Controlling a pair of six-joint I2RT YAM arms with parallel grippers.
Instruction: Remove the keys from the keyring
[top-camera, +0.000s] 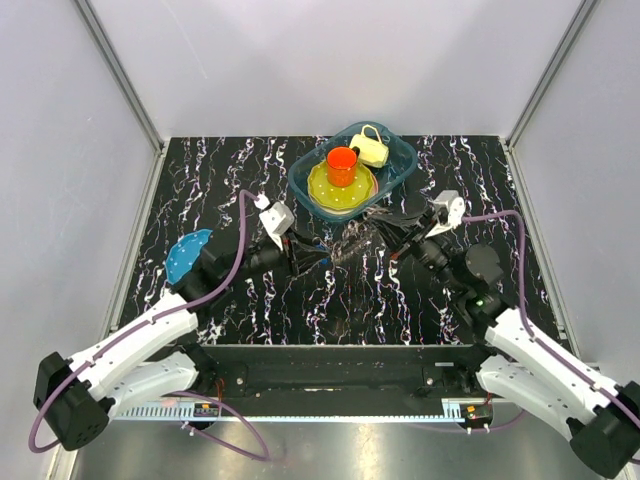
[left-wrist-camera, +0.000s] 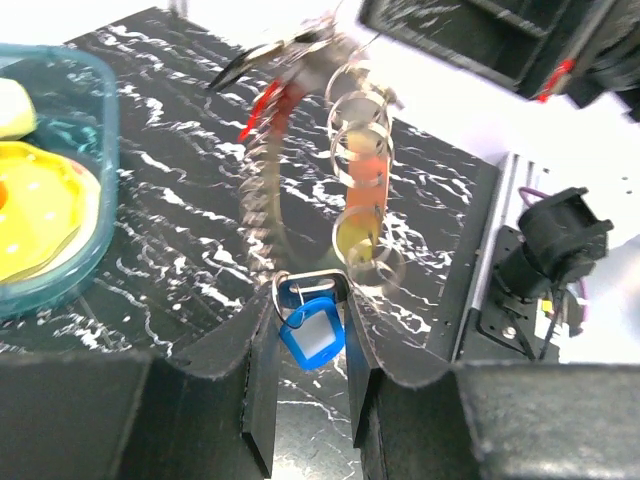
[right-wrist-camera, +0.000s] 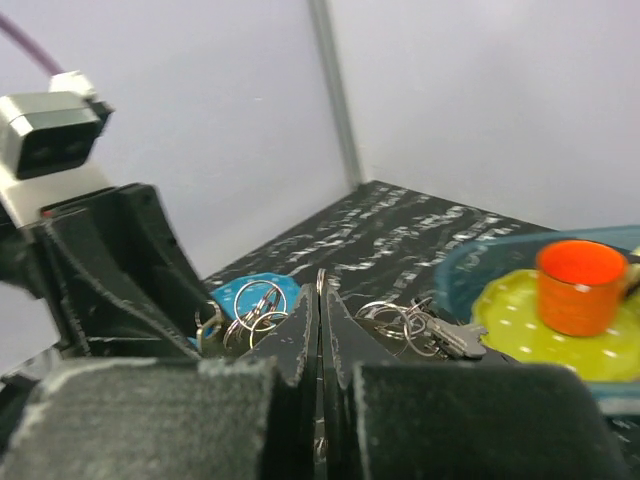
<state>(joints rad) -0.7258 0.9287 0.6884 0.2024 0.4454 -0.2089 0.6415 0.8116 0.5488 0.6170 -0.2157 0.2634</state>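
The keyring (top-camera: 352, 240) is a bunch of wire rings and keys (right-wrist-camera: 450, 338) held stretched above the table between my two grippers. My left gripper (top-camera: 305, 255) is shut on a metal clasp (left-wrist-camera: 312, 279) at one end, with a blue tag (left-wrist-camera: 312, 338) hanging from it between the fingers (left-wrist-camera: 262, 350). From there a blurred row of keys (left-wrist-camera: 265, 190) and small rings (left-wrist-camera: 362, 170) runs away toward the right gripper. My right gripper (right-wrist-camera: 321, 290) is shut on the thin edge of a ring (right-wrist-camera: 321, 276), with small rings (right-wrist-camera: 250, 310) on its left and keys on its right.
A blue-green bin (top-camera: 400, 165) at the back holds a yellow plate (top-camera: 320, 188), an orange cup (top-camera: 341, 165) and a pale yellow pot (top-camera: 372, 148). A blue round disc (top-camera: 187, 255) lies on the left of the black marbled table (top-camera: 330, 310).
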